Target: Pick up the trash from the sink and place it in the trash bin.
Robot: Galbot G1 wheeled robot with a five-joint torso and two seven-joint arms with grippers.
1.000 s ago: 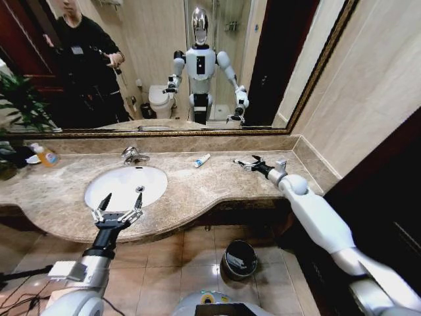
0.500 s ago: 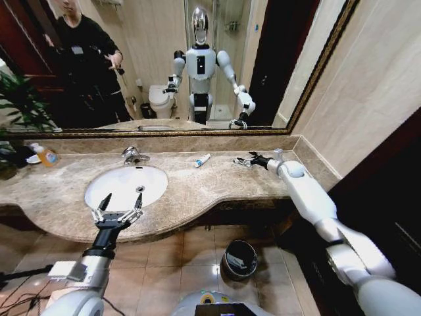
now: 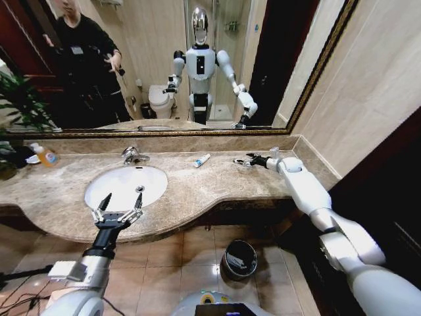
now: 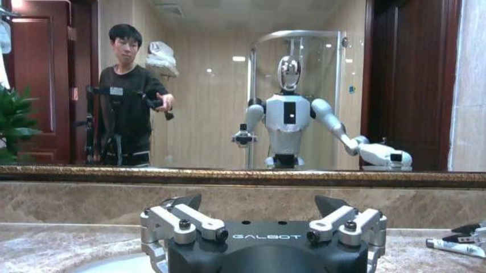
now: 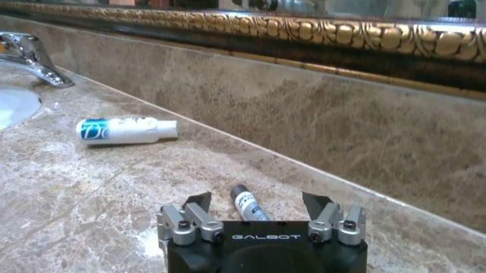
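At the far left of the counter (image 3: 197,191) an orange bottle (image 3: 45,155) stood by the mirror, no part of the job. The sink (image 3: 122,181) lay next, its faucet (image 3: 131,155) behind it, and the bowl looked bare of trash. The left gripper (image 3: 117,210) hovered over the sink's near rim with its fingers spread apart and holding nothing, which read as an arm parked out of the way while the other worked.

Further right, a white tube with blue print (image 3: 202,160) lay on its side on the marble, just beside the sink and near the back wall. Beyond it a small tube with a dark cap (image 5: 249,203) lay flat on the stone, close to the wall. The right gripper (image 3: 250,160) was stretched low across the counter towards that piece; in the right wrist view its fingers stood apart on either side of the tube without touching it, probably lined up that way so they could close across its narrow body.

Down on the tiled floor, in front of the counter and between the two arms, stood the bin (image 3: 239,258), open-topped and within easy reach for a drop.
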